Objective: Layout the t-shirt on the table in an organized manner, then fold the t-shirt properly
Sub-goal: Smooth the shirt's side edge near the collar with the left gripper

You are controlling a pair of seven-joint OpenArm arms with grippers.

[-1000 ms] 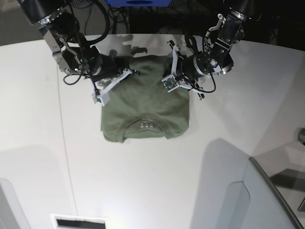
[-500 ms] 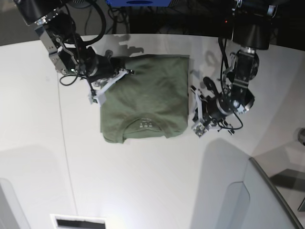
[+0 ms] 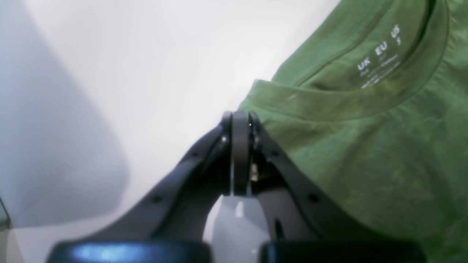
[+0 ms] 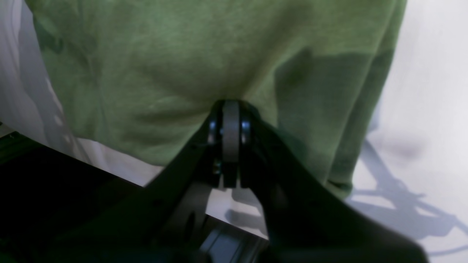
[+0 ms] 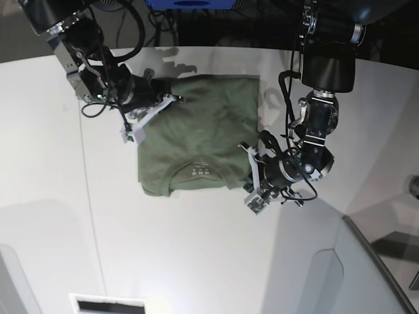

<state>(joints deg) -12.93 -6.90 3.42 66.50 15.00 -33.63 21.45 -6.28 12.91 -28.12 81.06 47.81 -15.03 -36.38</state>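
The olive-green t-shirt (image 5: 196,131) lies folded into a rectangle on the white table (image 5: 196,248), collar and white label toward the near edge. My left gripper (image 5: 252,175) is shut at the shirt's near right corner. In the left wrist view its tips (image 3: 239,120) rest on the table right beside the fabric edge (image 3: 365,146), with nothing between them. My right gripper (image 5: 163,101) is shut at the shirt's far left part. In the right wrist view its tips (image 4: 230,107) press into the cloth (image 4: 182,54), and creases run out from them.
A grey translucent panel (image 5: 366,268) stands at the near right, another pale panel (image 5: 10,281) at the near left. A white slotted block (image 5: 108,304) sits at the front edge. Cables and dark gear (image 5: 196,26) lie beyond the table's curved back edge.
My left arm has swung from the shirt's far right part, out past the right edge, down to its near right corner. The right arm has barely shifted. The shirt stays flat.
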